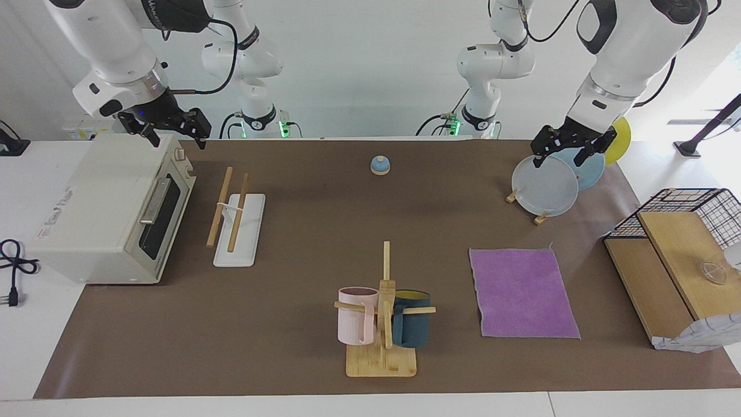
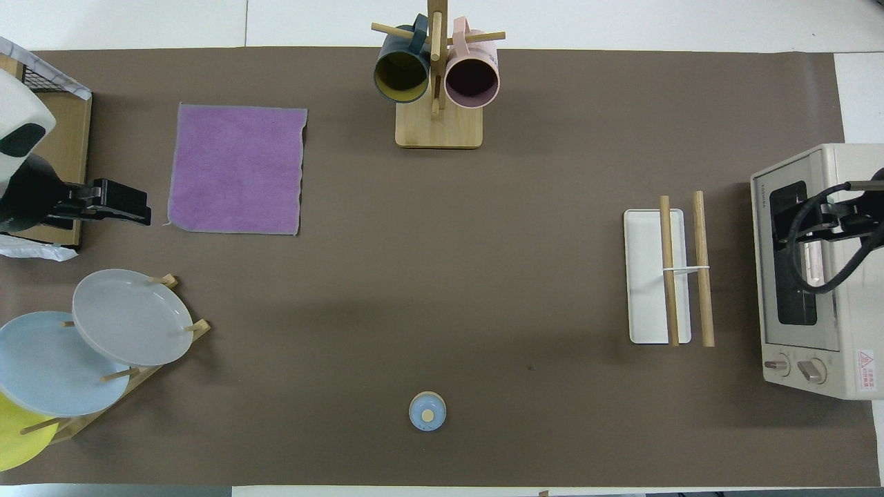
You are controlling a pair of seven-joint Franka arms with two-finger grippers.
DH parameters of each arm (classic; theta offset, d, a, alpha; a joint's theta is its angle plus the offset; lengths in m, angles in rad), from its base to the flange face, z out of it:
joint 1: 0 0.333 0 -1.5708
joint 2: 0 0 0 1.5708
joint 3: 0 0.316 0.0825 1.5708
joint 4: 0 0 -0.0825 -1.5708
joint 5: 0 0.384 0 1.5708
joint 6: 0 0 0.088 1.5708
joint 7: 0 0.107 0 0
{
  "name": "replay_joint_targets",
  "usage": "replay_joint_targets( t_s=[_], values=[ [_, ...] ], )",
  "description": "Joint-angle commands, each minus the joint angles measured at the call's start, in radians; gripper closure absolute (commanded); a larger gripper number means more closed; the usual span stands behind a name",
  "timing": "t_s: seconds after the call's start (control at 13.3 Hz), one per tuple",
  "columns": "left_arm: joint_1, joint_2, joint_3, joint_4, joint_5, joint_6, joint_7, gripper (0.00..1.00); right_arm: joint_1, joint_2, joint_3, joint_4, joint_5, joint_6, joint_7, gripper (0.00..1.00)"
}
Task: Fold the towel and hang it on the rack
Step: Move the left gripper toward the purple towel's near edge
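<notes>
Towel lies flat, well apart from rack; left claw and right claw open, empty

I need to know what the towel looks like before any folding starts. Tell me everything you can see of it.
The towel is a soft, fuzzy-looking square cloth, purple face up with a thin grey edge. It lies flat and unfolded on the brown table cover, toward the left arm's end of the table, farther from the robots than the plate stand and beside the mug stand. One side edge looks slightly wavy. Nothing rests on it and neither gripper touches it.
</notes>
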Motion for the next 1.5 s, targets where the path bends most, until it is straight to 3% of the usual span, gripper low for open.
replay_joint_targets(
  t_s=[0.0,0.82,0.97,1.2,1.35,1.42],
  values=[
    [-0.009,-0.013,0.01,-0.007,-0.011,-0.008,0.007,0.0,-0.012,-0.015,0.002,-0.017,0.021,0.001,-0.022,0.0],
    [0.035,-0.021,0.01,-0.014,-0.009,-0.004,-0.008,0.0,-0.012,-0.015,0.002,-0.017,0.021,0.001,-0.022,0.0],
    [0.043,-0.038,0.01,-0.061,-0.009,0.04,-0.009,0.0,-0.012,-0.015,0.002,-0.017,0.021,0.001,-0.022,0.0],
    [0.081,-0.061,0.01,-0.221,-0.011,0.181,0.0,0.0,-0.012,-0.015,0.002,-0.017,0.021,0.001,-0.023,0.0],
    [0.104,-0.02,0.01,-0.284,-0.011,0.279,0.004,0.0,-0.012,-0.015,0.002,-0.017,0.021,0.001,-0.022,0.0],
    [0.115,0.04,0.01,-0.284,-0.011,0.302,0.006,0.0,-0.012,-0.015,0.002,-0.017,0.021,0.001,-0.022,0.0]
  ],
)
